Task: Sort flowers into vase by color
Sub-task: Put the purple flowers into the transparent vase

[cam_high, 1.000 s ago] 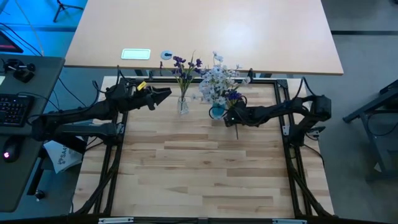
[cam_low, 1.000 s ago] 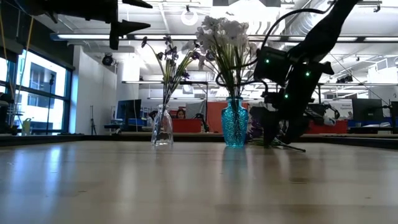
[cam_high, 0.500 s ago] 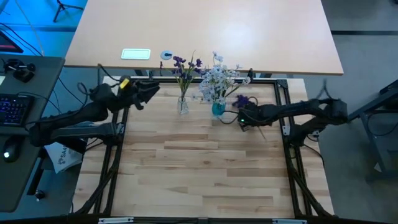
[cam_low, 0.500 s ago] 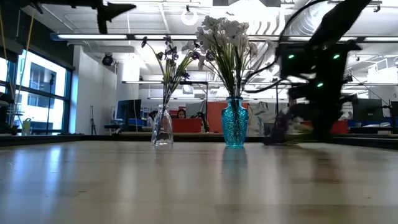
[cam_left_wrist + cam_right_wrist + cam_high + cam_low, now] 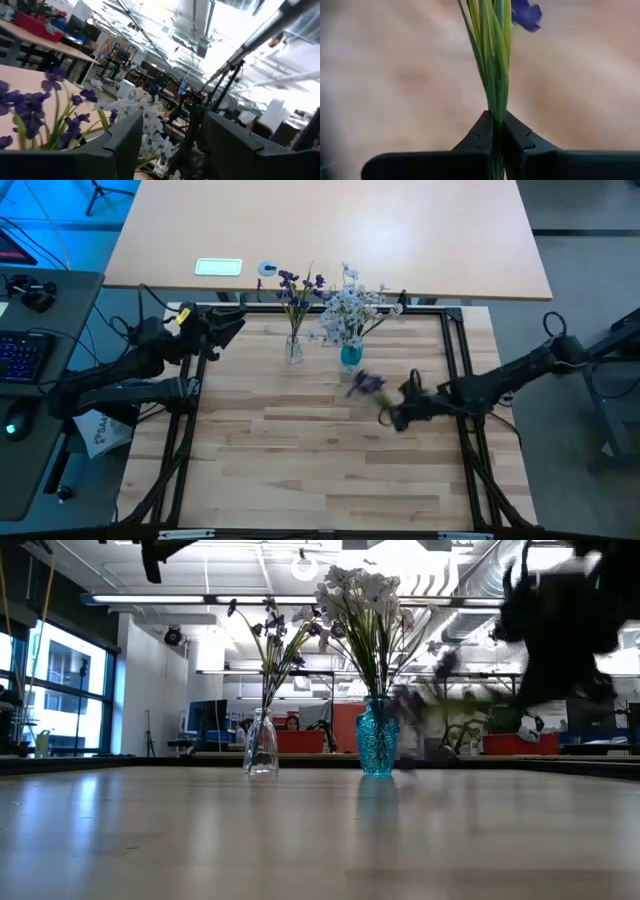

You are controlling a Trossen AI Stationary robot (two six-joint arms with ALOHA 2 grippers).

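Sorting nearly done: 1 purple sprig in hand, not yet in a vase.

Left gripper (image 5: 232,328) waits at the table's far left edge, fingers apart, empty. Just beyond it we note the clear glass vase (image 5: 294,348) holding purple flowers (image 5: 298,286), then the patterned blue vase (image 5: 350,357) of white flowers (image 5: 350,308). Right gripper (image 5: 496,131) is clamped on the purple sprig (image 5: 492,65), its thin green stems bunched and the blossom ahead of the fingertips.

No text can be read — except "SA" on the white bag at the left.
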